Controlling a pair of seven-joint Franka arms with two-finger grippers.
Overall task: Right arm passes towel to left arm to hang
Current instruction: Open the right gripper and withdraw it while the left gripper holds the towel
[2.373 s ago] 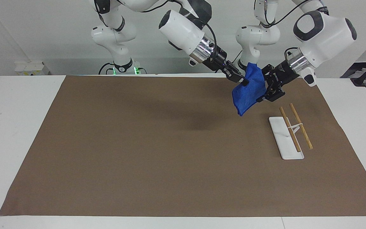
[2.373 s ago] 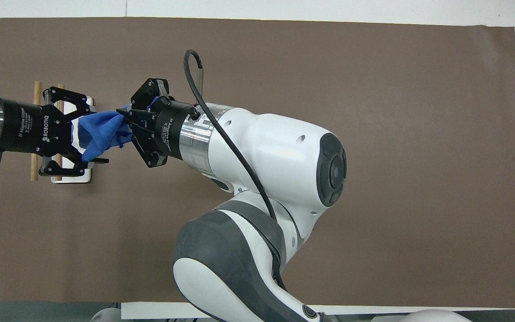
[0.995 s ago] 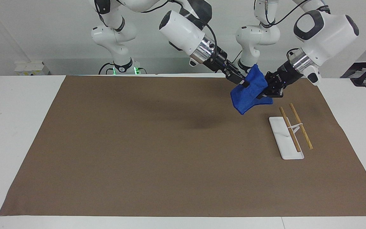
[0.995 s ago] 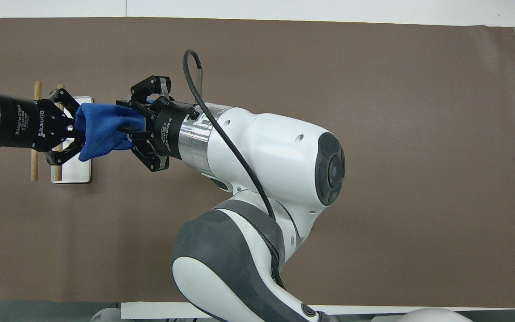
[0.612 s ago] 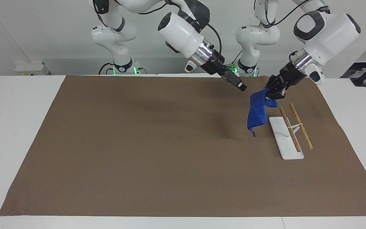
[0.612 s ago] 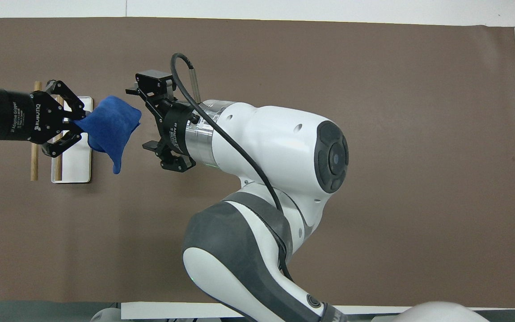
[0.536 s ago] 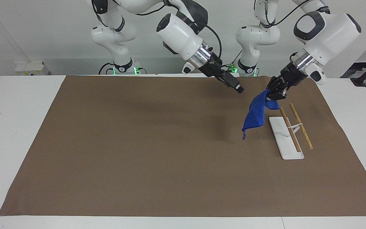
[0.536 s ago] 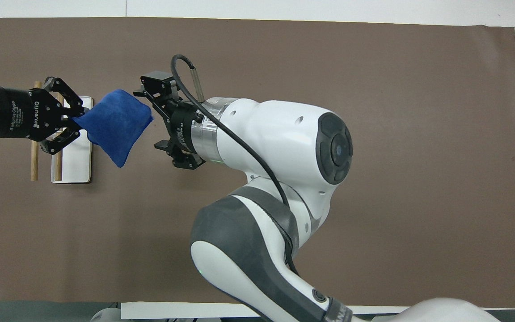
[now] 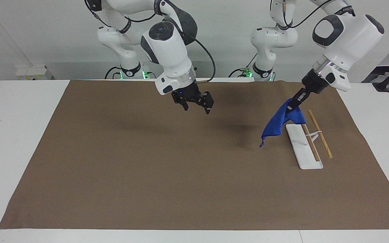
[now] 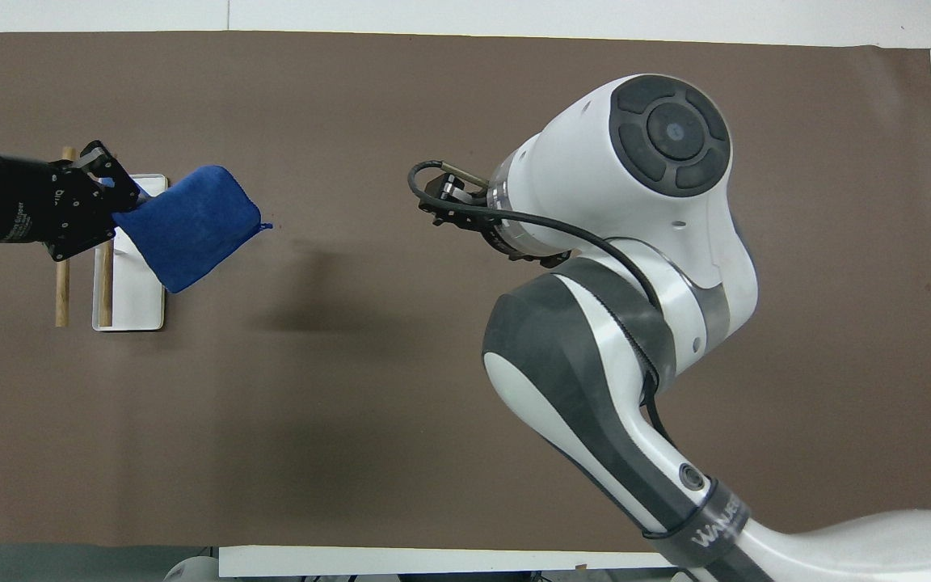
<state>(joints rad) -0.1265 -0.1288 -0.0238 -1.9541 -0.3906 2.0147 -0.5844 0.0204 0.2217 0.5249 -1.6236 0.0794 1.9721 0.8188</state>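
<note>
The bright blue towel hangs from my left gripper, which is shut on its upper corner. The cloth dangles over the brown mat, beside the end of the rack nearer to the robots, with its loop tail at the lowest corner. In the overhead view the towel spreads out from the left gripper and partly covers the rack. My right gripper is open and empty, up over the middle of the mat, well apart from the towel. In the overhead view the right gripper is mostly hidden under its own wrist.
The rack has a white base and two wooden rods held above it, toward the left arm's end of the table; it also shows in the overhead view. The brown mat covers most of the white table.
The right gripper let go of the towel and swung away toward the middle of the mat. The left gripper closed on the towel, which now hangs from it alone, lowered near the rack.
</note>
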